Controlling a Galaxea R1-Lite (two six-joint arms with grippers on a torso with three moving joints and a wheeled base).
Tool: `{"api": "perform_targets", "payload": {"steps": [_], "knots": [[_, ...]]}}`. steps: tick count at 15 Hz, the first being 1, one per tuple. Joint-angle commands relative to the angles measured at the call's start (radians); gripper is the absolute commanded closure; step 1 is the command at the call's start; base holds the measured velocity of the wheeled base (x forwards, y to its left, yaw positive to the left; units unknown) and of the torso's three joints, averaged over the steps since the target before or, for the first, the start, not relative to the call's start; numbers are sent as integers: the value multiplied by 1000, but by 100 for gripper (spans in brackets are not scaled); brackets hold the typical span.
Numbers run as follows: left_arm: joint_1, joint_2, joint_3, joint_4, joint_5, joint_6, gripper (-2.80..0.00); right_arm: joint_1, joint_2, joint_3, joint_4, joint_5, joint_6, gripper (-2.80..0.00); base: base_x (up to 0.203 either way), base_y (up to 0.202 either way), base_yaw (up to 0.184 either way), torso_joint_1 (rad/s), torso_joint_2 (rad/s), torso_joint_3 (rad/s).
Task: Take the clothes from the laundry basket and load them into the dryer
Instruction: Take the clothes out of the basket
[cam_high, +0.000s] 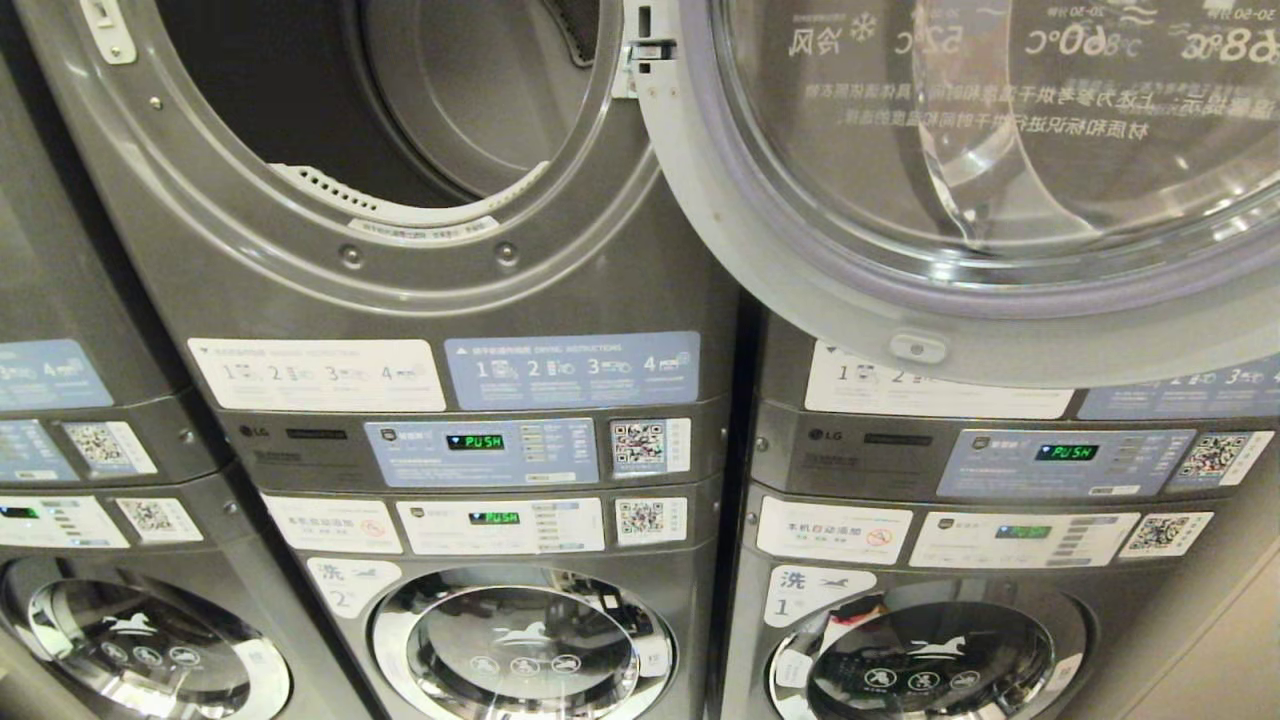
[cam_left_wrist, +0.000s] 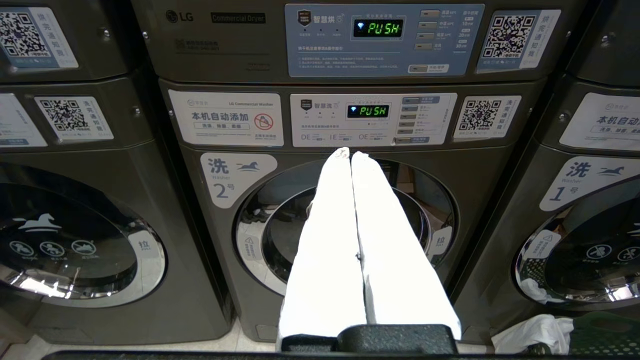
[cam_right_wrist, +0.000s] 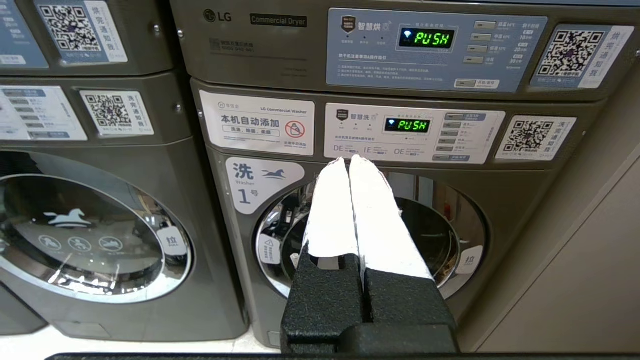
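A wall of stacked grey steel laundry machines is filling the view. The upper dryer's round drum opening (cam_high: 400, 110) is standing ready, its glass door (cam_high: 990, 170) swung wide for loading. Both the left gripper (cam_left_wrist: 350, 156) and right gripper (cam_right_wrist: 348, 161) are idling low before the washers, jaws pressed together, empty. White clothes (cam_left_wrist: 532, 334) and a green basket edge (cam_left_wrist: 607, 335) are lying at floor level.

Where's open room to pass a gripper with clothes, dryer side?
Free: the open dryer mouth, upper left in the head view, ringed by its grey rim; the drum looks bare. Tight: its right edge, where the swung-open glass door overhangs. Both left gripper and right gripper are shut, empty, facing the closed washers below.
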Motion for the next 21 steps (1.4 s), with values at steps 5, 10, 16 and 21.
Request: {"api": "perform_targets", "payload": {"steps": [5, 10, 16, 21], "knots": [[0, 0, 0, 0, 1, -2, 0, 0, 0, 2, -3, -2, -4, 0, 0, 0, 0, -60, 130, 64], [0, 0, 0, 0, 1, 0, 0, 0, -1, 2, -3, -1, -10, 0, 0, 0, 0, -54, 122, 62], [0, 0, 0, 0, 1, 0, 0, 0, 1, 2, -3, -1, -11, 0, 0, 0, 0, -59, 127, 66], [0, 0, 0, 0, 1, 0, 0, -1, 1, 2, -1, 1, -29, 0, 0, 0, 0, -63, 135, 66]]}}
